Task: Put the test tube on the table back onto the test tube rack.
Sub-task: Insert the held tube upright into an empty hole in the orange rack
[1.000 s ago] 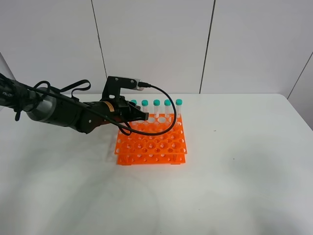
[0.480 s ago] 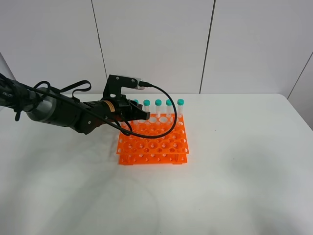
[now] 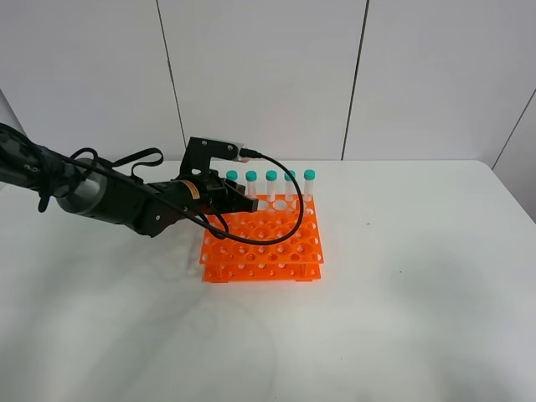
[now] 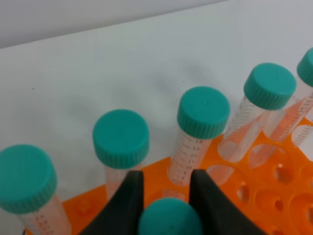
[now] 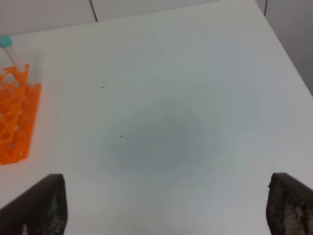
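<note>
- Exterior high view: the left tool (image 3: 244,203) reaches from the left side over the rear part of the orange test tube rack (image 3: 261,241), which sits on the white counter (image 3: 402,318).
- 5 teal-capped tubes (image 3: 270,186) stand upright in a row along the far edge of the rack, just beyond the tool's tip and running off to its right.
- A black cable (image 3: 295,209) loops from the wrist camera mount down over the rack, on the right of the tool.
- From this height the tool's fingers blend into the dark arm, so the view does not show what they hold.
- Left wrist view: the 2 black fingers (image 4: 126,205) of the left tool stand to either side of a teal screw cap, the test tube (image 4: 169,217), and are closed against it.
- The cap sits between the fingers right at their tips; the tube's body is hidden below it, so I cannot tell how deep it sits in the rack.
- Ahead of the tool, the capped tubes rise from the rack's back row; the 2 nearest caps stand just past the fingertips, 1 to each side of the gap.
- Open round holes of the rack (image 4: 274,186) lie beside the tool, on the side of its right-hand finger.
- Right wrist view: the right tool (image 5: 166,215) shows only as 2 dark finger ends (image 5: 40,205) set far apart with nothing between them, so it is open.
- It hangs over bare counter (image 5: 161,122); the rack's edge (image 5: 14,117) and 1 teal cap (image 5: 6,42) lie well off to 1 side of it.
</note>
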